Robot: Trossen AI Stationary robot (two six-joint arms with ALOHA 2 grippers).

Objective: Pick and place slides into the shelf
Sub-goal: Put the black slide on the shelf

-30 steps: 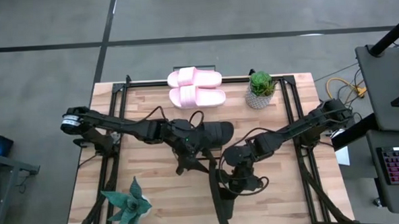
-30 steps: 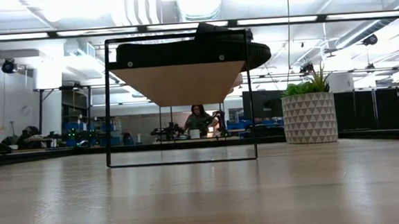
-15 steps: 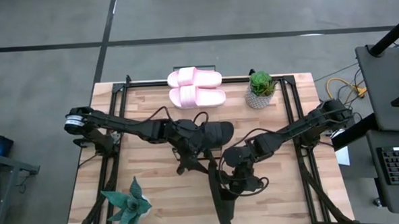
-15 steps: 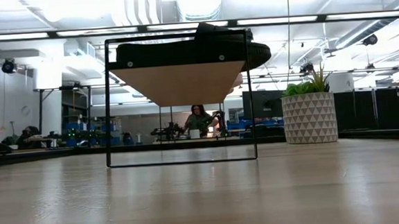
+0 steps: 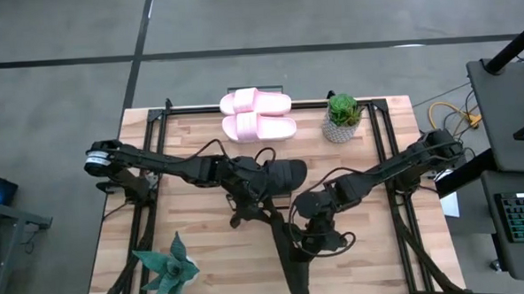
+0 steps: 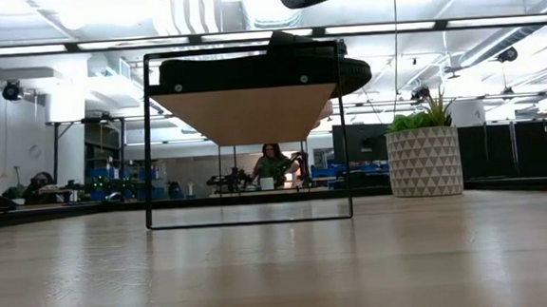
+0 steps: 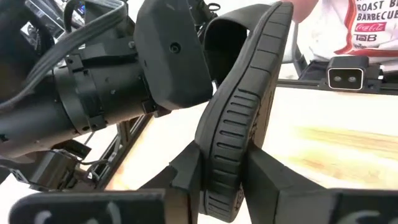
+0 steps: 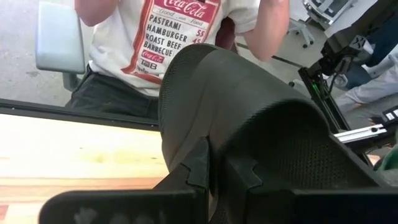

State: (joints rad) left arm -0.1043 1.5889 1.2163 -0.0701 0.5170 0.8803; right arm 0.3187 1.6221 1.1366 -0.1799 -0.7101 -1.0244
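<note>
Left arm reaches in from counter's (image 5: 195, 247) left edge toward centre; left claw (image 7: 224, 177) pinching sole edge of black slide (image 7: 239, 118), held on edge above counter. Right arm angles in from right edge; right claw (image 8: 214, 171) pressed together on same slide's strap. Count: 2 pink slides (image 5: 258, 114) at far counter edge, 1 more black slide (image 6: 259, 71) on shelf (image 6: 242, 108). Both claws hidden under arms from overhead.

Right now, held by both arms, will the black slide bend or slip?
Probably stiff: the black slide stands on edge between the left fingers without sagging. Likely grippy: its sole is ribbed. Seemingly light: the right fingers hold only its strap.
</note>
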